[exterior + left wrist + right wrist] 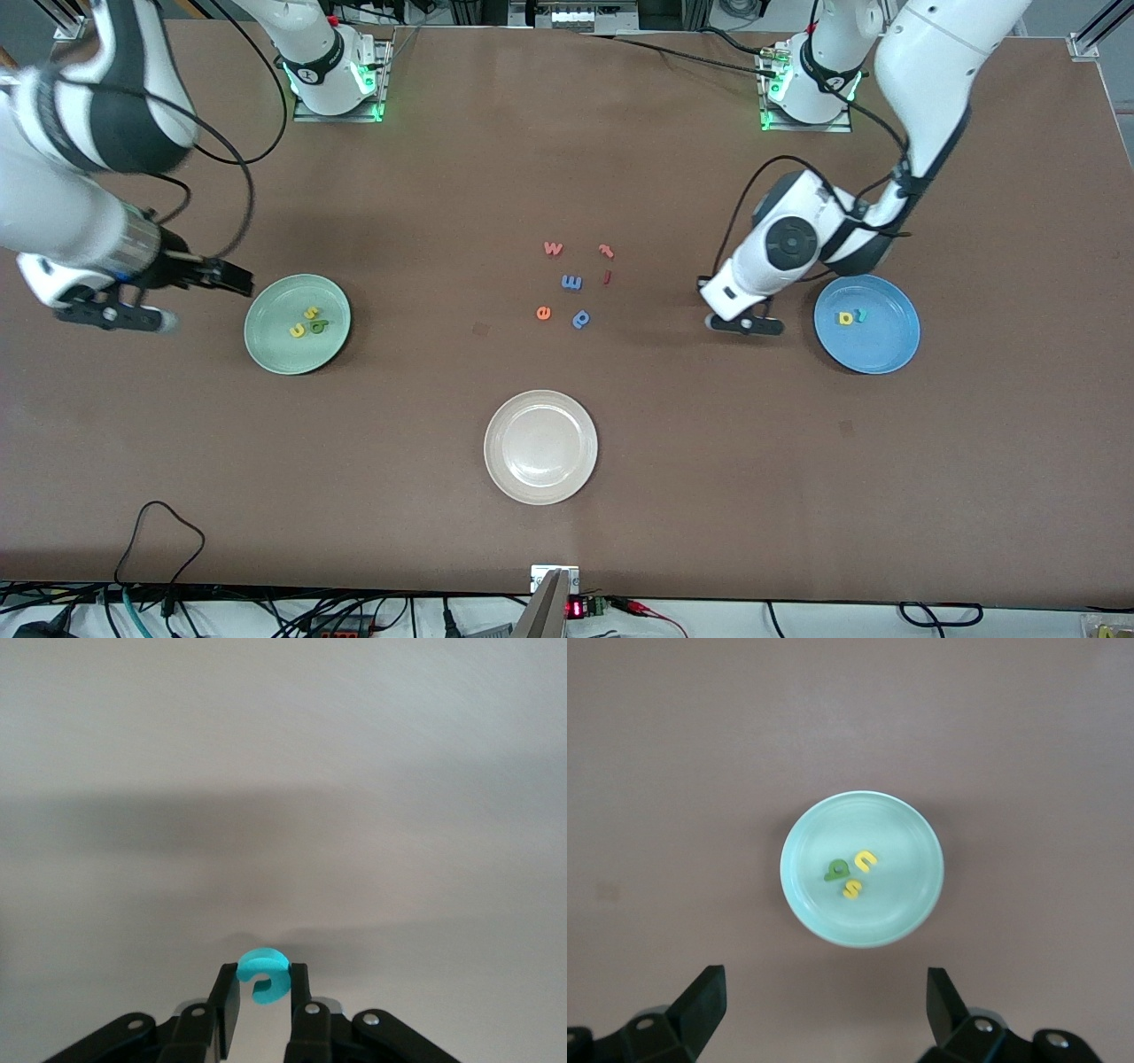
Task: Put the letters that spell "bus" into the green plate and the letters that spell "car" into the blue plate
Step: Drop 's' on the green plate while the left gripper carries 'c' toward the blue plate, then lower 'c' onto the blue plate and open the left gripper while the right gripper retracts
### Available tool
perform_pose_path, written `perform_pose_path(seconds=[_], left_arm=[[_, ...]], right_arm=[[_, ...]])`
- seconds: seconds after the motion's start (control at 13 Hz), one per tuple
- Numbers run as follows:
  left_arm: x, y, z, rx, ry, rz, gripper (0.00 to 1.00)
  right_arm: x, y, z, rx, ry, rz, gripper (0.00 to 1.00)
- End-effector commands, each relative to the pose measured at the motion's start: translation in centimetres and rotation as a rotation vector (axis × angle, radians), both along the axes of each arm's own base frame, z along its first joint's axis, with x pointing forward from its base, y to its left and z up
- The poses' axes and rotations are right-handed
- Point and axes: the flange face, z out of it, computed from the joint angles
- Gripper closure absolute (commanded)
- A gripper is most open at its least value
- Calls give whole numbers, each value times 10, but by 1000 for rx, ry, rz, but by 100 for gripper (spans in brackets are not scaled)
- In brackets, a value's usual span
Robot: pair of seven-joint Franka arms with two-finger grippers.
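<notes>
The green plate (pixel 266 346) (pixel 904 912) holds a green "b" (pixel 319 326) (pixel 836 870), a yellow "u" (pixel 298 330) (pixel 866 860) and a yellow "s" (pixel 311 313) (pixel 852 891). My right gripper (pixel 241 283) (pixel 824 992) hangs open and empty over the table just beside that plate, toward the right arm's end. The blue plate (pixel 886 350) holds a yellow "a" (pixel 846 317) and a teal "r" (pixel 860 314). My left gripper (pixel 709 297) (pixel 264 979) is shut on a teal "c" (pixel 264 973), over bare table beside the blue plate.
A cream-white plate (pixel 540 483) sits nearer the front camera at mid-table. Loose letters lie in the middle: an orange "w" (pixel 553 249), a blue "m" (pixel 571 283), an orange "e" (pixel 544 312), a blue "p" (pixel 581 319) and two small red pieces (pixel 606 264).
</notes>
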Motion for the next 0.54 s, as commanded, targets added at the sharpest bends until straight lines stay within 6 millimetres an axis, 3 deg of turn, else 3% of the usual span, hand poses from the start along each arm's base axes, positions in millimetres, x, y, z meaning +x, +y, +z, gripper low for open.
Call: perform_pose_path(seconds=[0.0, 0.15, 0.31, 0.46], left_arm=[[15, 75, 28, 50, 2, 12, 94], [21, 126, 24, 46, 17, 59, 94], [23, 164, 22, 39, 35, 64, 94], [25, 205, 19, 26, 37, 75, 94]], right_arm=[[-4, -34, 55, 1, -7, 53, 0], [-13, -70, 83, 16, -48, 43, 0], [-21, -73, 103, 1, -77, 47, 0], [-33, -73, 102, 10, -5, 37, 0]])
